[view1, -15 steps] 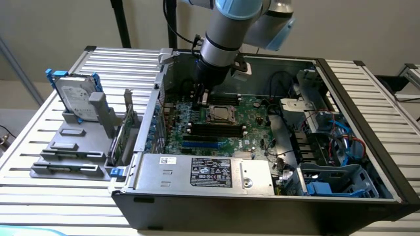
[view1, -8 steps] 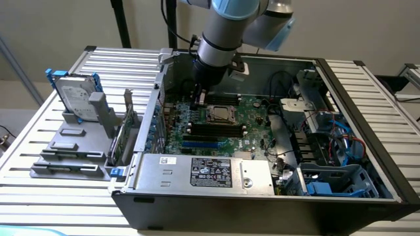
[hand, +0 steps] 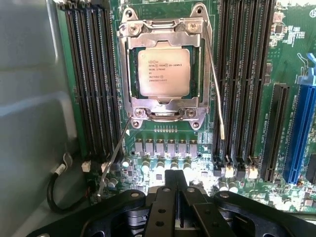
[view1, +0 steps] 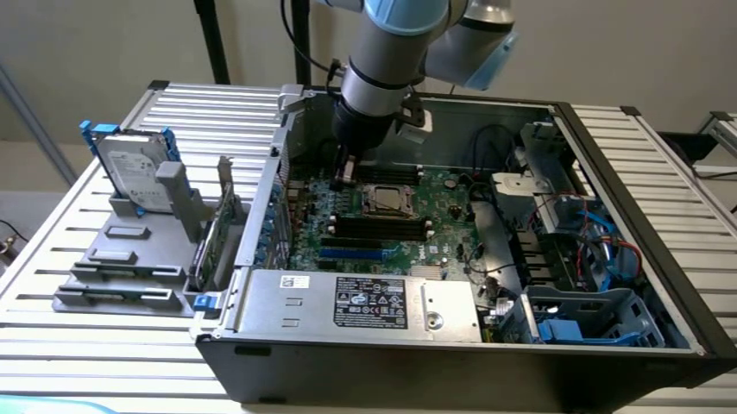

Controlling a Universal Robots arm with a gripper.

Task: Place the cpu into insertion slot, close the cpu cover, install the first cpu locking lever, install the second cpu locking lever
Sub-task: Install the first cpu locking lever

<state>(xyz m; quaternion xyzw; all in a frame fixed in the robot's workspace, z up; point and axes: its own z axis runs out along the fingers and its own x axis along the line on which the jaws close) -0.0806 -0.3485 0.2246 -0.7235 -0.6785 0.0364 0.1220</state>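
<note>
The pale cpu (hand: 163,72) lies seated in the insertion slot (hand: 193,69) on the green motherboard (hand: 291,44) of an open computer case (view1: 461,379) on the slatted desk (view1: 645,138); the silvery cpu cover (hand: 129,64) is folded down around the chip; two thin wire levers, one (hand: 216,89) along one side and another (hand: 114,158) off a corner, angle away from the socket; the gripper (hand: 178,180) hovers just beside it, clenched and holding nothing.
</note>
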